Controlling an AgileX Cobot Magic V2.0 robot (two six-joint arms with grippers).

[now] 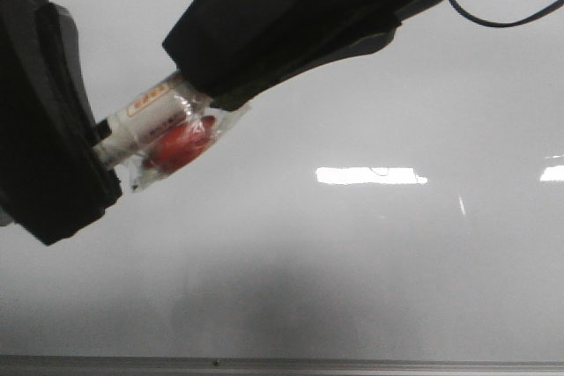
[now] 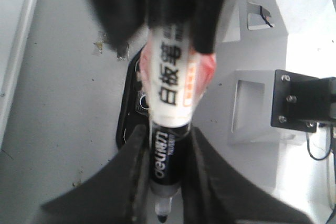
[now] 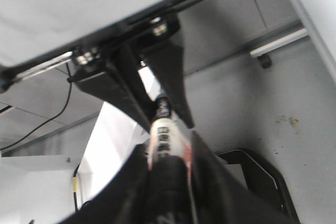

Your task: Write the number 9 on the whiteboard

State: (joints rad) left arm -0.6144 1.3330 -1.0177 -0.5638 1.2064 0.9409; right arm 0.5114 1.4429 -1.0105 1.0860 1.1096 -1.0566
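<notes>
The whiteboard [image 1: 370,261] fills the front view, glossy pale grey, with a grey rail [image 1: 352,364] along its bottom edge. No number 9 shows on it. A marker [image 1: 150,116], white with red on its label and a loose clear wrap, hangs in the air between both grippers. My left gripper [image 1: 101,151] is shut on its black end; the left wrist view shows the marker [image 2: 170,87] between the left gripper's [image 2: 165,145] fingers, its bare tip pointing toward the wrist. My right gripper [image 1: 207,99] is shut on the other end, also in the right wrist view [image 3: 168,156].
Bright rectangular light reflections [image 1: 370,175] lie on the board at the right. A black cable [image 1: 502,19] hangs at the top right. The two arms cover the upper left of the board. A black bracket [image 2: 304,103] shows in the left wrist view.
</notes>
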